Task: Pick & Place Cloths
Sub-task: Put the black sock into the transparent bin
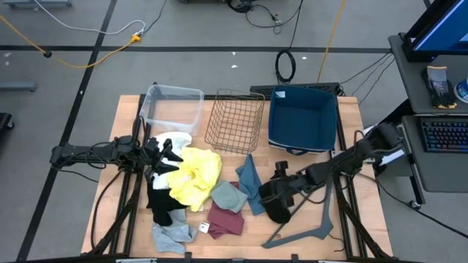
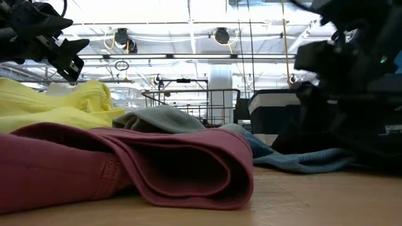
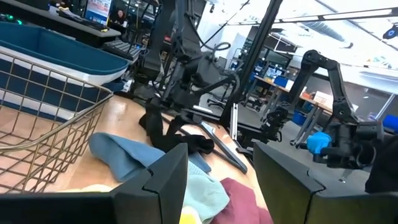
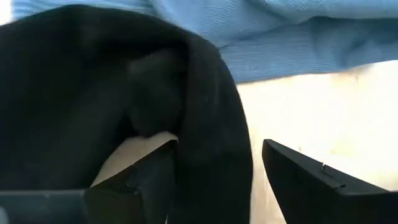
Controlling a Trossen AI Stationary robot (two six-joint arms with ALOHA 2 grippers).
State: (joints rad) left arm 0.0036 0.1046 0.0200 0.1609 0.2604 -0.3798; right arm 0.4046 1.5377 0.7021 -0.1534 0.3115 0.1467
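Observation:
The cloths lie in a heap on the wooden table: yellow [image 1: 196, 174], white [image 1: 175, 139], black [image 1: 157, 196], grey-green [image 1: 228, 196], maroon [image 1: 225, 219], blue [image 1: 250, 183] and light grey [image 1: 172, 235]. A second black cloth [image 1: 276, 207] lies apart, to the right of the heap. My left gripper [image 1: 165, 157] hangs open above the heap's left side, raised clear of it in the low view [image 2: 53, 41]. My right gripper [image 4: 221, 180] is open and low at the second black cloth, and a fold of that cloth [image 4: 205, 124] reaches between its fingers. My right gripper comes slanting down from the table's right. The black cloth's hanging fold [image 4: 214, 174] lies against one finger [image 4: 149, 183]. The other finger [image 4: 311, 180] stands apart from it over bare wood. The cloth rests on the table.
A clear plastic bin [image 1: 173, 106], a wire basket [image 1: 235, 120] and a blue bin [image 1: 302, 117] stand in a row along the table's far edge. A grey clothes hanger [image 1: 307, 228] lies near the front right, just beside the right gripper.

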